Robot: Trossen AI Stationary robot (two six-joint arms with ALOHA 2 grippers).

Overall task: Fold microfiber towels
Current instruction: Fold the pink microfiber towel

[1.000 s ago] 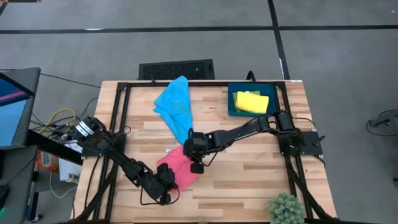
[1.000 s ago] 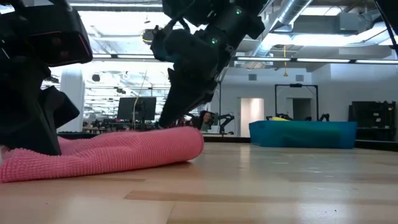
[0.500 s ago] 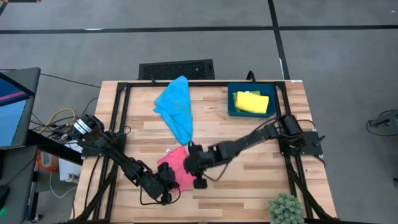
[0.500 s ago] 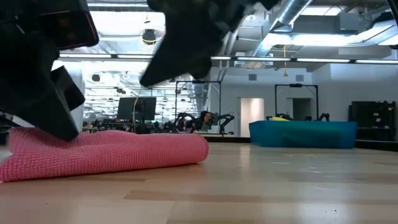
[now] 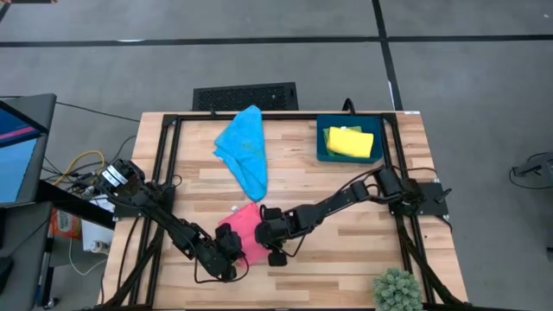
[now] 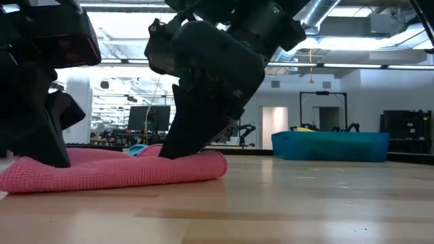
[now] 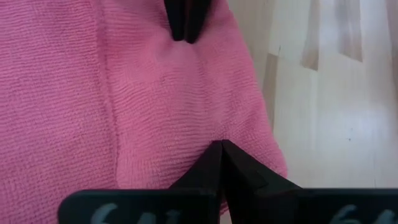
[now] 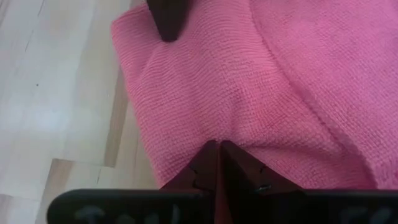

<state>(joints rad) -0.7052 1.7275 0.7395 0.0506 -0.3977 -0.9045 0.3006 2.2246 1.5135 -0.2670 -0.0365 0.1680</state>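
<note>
Your left gripper (image 7: 221,149) is fully closed, fingertips pressed together with their tips down on the pink towel (image 5: 246,233); can't tell from the wrist view whether any fabric is pinched between them. Right gripper (image 8: 217,149) looks the same: fingers together, tips planted on the pink cloth near its folded edge, grip on fabric not confirmable.

The two grippers face each other across the towel; each wrist view shows the other's dark tip at the far side of the cloth.

Pose: your left arm runs from its base at the table's left edge diagonally toward the front centre, wrist low over the towel's left side. Your right arm stretches long and low from its base at the right edge across the wooden table (image 5: 346,250) to the towel's right side.

Pink towel lies folded flat, front centre. Blue towel (image 5: 244,149) is crumpled at the back, its near end almost touching the pink one. Yellow towel (image 5: 349,141) sits folded in the dark blue tray (image 5: 321,147) at back right.
</note>
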